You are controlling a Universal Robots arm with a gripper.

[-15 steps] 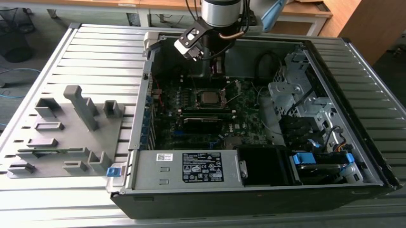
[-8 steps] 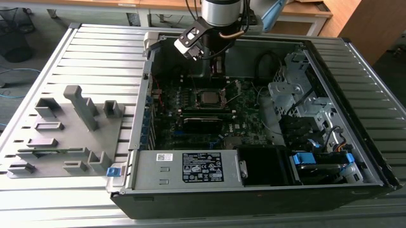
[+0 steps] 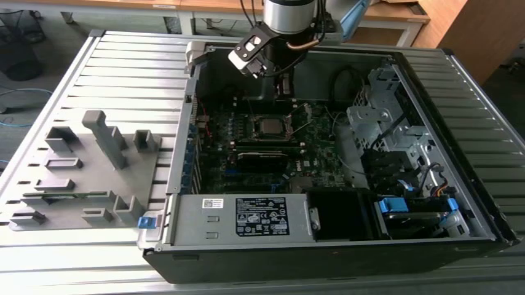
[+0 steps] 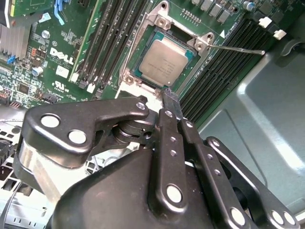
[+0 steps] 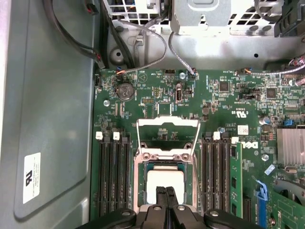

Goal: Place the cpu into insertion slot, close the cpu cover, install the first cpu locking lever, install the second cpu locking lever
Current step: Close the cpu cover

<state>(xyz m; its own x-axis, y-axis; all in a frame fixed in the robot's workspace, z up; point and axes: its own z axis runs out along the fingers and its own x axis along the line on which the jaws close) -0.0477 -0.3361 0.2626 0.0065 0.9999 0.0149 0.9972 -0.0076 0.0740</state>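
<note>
**tinkerer42:** So where was the small flat square cpu with the dull silver-tan metal top [image 5: 164, 177]? In the claw or already down?

**boardnerd:** Down. It lay flat inside the small square black insertion slot with the thin silver rim [image 5: 139, 183], roughly mid-way across the dark green motherboard [image 5: 157, 90]. The black two-finger gripper [image 5: 166, 191] wasn't carrying it. Its fingers [image 5: 161, 199] were pressed together, and I couldn't spot anything pinched between them.

**tinkerer42:** How close was the claw to the chip, then?

**boardnerd:** Really close. In the first wrist view the closed tips hung right over the edge of the chip's metal top nearest the gripper. In the second wrist view the tip sat at the chip's border, just beside the slot's rim. Couldn't tell if it was actually touching the metal or hovering a hair above. In the exterior view the arm reached down into the open dark computer case [image 3: 328, 270], with the chip close beneath the gripper.

**tinkerer42:** And the lid thing?

**boardnerd:** The thin square silver-grey metal cpu cover with the square window [image 5: 167, 125] stood open, clear of the chip. It was hinged on the far side of the slot from the fingers, so not closed yet. One thin silver wire locking lever [image 4: 236, 48] stuck out free from a corner of the socket frame, lying across the long black memory slots [image 4: 224, 67], so not latched either.
</note>
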